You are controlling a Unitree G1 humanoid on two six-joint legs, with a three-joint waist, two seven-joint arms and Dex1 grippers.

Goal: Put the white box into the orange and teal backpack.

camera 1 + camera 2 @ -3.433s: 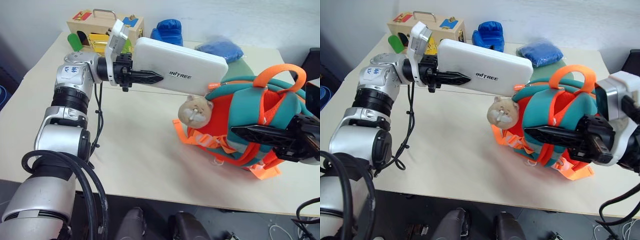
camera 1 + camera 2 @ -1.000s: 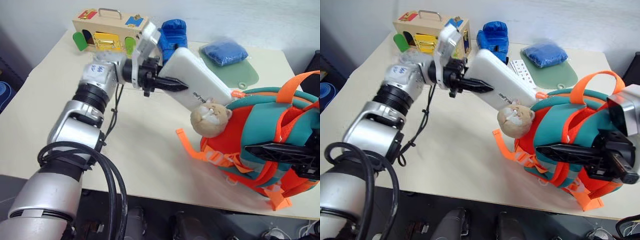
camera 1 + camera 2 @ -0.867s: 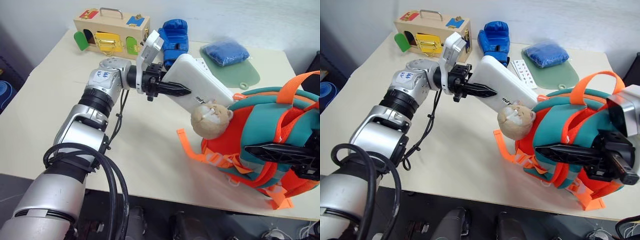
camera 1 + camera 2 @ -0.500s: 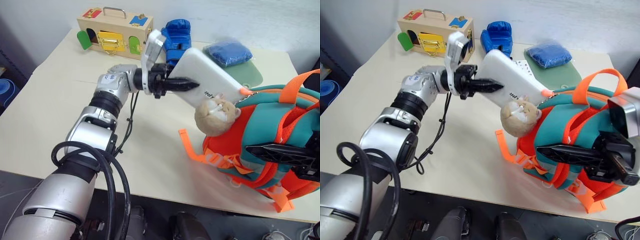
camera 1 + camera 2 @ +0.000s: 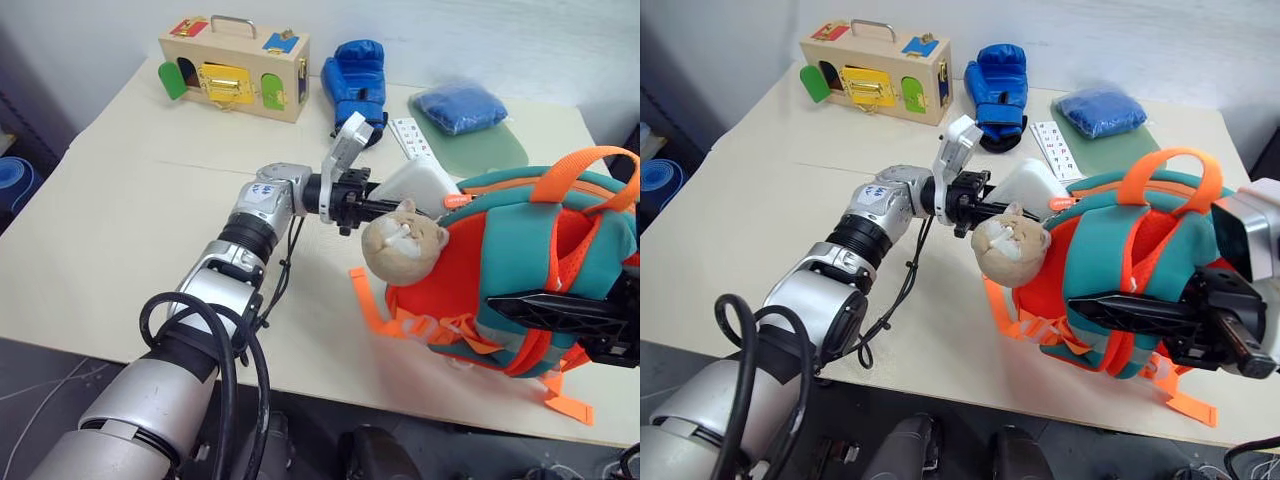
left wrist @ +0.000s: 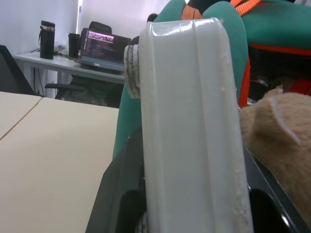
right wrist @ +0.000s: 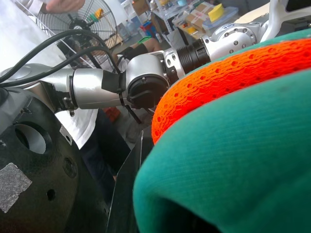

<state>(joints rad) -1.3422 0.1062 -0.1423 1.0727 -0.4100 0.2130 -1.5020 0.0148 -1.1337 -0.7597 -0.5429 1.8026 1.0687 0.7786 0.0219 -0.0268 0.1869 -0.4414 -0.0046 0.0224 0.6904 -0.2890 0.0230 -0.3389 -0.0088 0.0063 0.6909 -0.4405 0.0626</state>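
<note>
- Left gripper (image 5: pixel 372 205): black fingers clamped on the near short end of the white box (image 5: pixel 422 187), held above the table (image 5: pixel 120 200), pointing level toward the robot's right.
- White box: long axis runs from the gripper toward the backpack's top; far end is hidden behind the teal rim, near end still outside. In the left wrist view the box (image 6: pixel 192 126) stands on edge between the two fingers.
- Orange and teal backpack (image 5: pixel 520 270): sits near the table's front right corner, orange handle loop uppermost. Tan plush animal (image 5: pixel 402 239) hangs on its left face, just below the box and touching the fingers.
- Right gripper (image 5: pixel 1140 312): fingers pinched together on the backpack's teal and orange fabric at its front.
- Along the far edge: wooden toy case (image 5: pixel 235 68), blue boxing glove (image 5: pixel 356 72), white card strip (image 5: pixel 410 138), blue pouch (image 5: pixel 460 107) on a green mat.
</note>
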